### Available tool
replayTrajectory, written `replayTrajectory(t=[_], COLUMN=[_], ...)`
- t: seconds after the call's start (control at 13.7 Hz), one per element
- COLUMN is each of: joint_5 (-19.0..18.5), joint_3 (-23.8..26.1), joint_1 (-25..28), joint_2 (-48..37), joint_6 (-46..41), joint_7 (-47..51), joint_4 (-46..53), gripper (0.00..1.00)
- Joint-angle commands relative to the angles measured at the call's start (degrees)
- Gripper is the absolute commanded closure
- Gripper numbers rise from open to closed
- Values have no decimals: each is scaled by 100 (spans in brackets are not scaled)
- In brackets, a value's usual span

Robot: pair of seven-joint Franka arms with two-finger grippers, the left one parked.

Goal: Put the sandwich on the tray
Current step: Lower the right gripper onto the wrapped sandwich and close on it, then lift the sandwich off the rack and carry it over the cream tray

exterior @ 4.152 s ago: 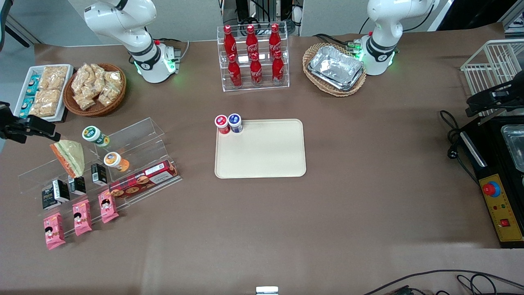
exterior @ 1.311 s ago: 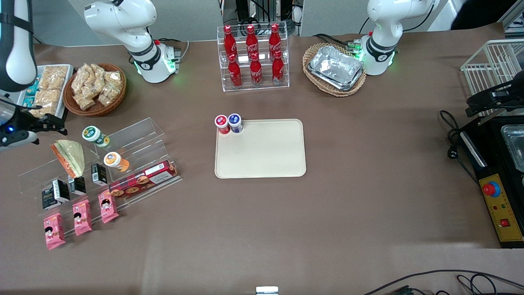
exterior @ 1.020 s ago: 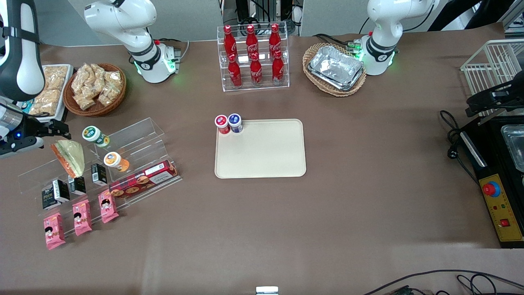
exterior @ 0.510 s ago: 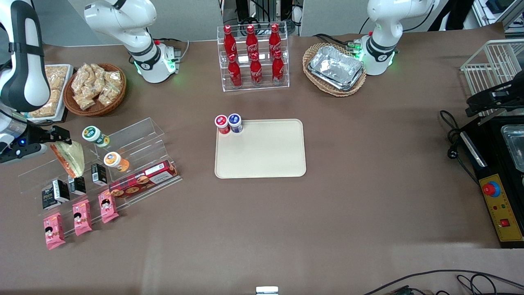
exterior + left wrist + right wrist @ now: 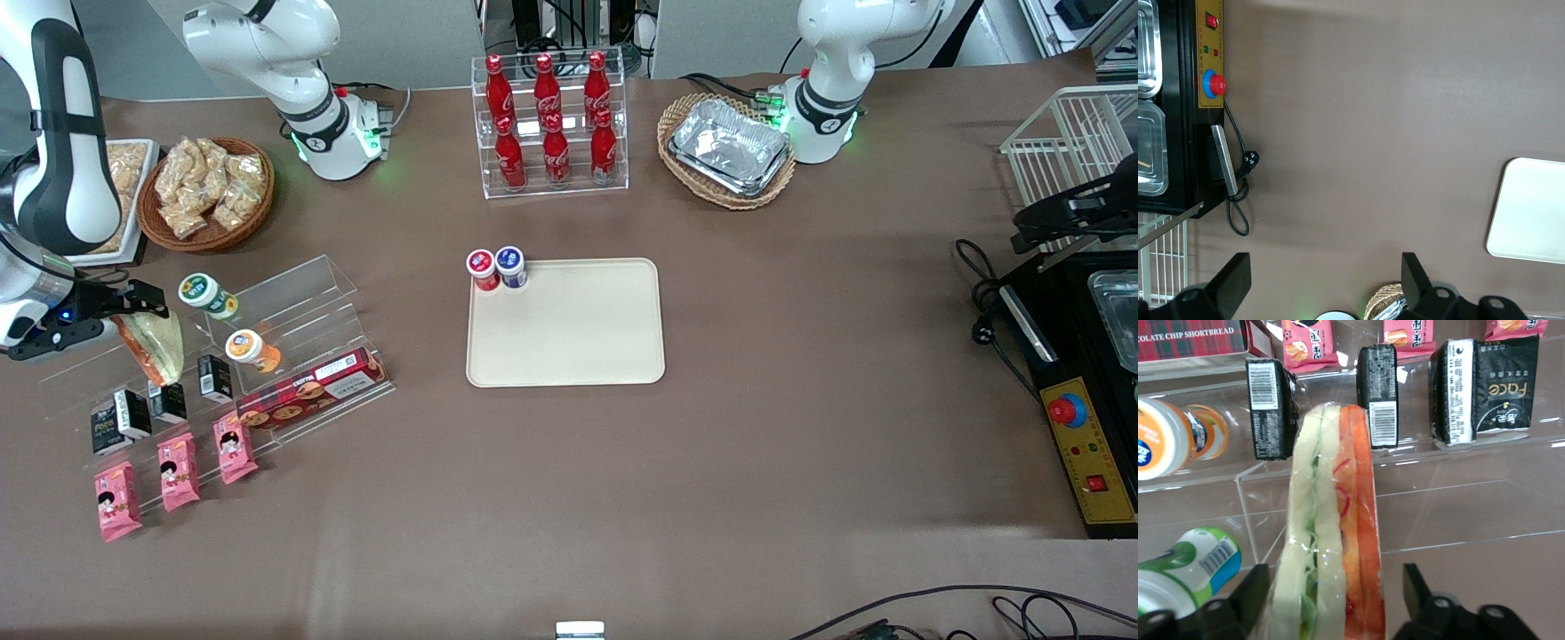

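Observation:
The sandwich point(image 5: 158, 342), a wrapped triangular wedge with an orange and green edge, stands on the clear acrylic stepped rack point(image 5: 293, 311) toward the working arm's end of the table. In the right wrist view the sandwich point(image 5: 1331, 527) lies between my open fingers, one finger point(image 5: 1251, 593) on each side with small gaps. My gripper point(image 5: 124, 307) sits over the sandwich's end farther from the front camera. The cream-beige tray point(image 5: 578, 338) lies flat at the table's middle; a corner also shows in the left wrist view point(image 5: 1531, 213).
Two small jars point(image 5: 496, 267) stand at the tray's corner. On the rack are a green-lidded jar point(image 5: 206, 295), an orange jar point(image 5: 252, 349), black packets point(image 5: 133, 413), a cookie box point(image 5: 311, 387) and pink packets point(image 5: 178, 471). A snack basket point(image 5: 206, 191) and a cola rack point(image 5: 549, 124) stand farther back.
My gripper has come down from the table's edge toward the sandwich and now straddles its end. The sandwich and tray have not moved.

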Motion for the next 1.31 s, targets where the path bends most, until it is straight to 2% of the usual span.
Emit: replayTrajectory(t=[0.0,0.22,0.66,1.24], joint_5=[209,552,491,446], joint_3=[-6,-15,-6,47], joint_1=[-10,-19,-1,78], joint_2=[31,22,-22,4], joint_6=[89,19,-603,-2844], joint_7=[-275,-749,-768,-689], joint_4=[-55,-90,602,2615], gripper=[29,61,62,62])
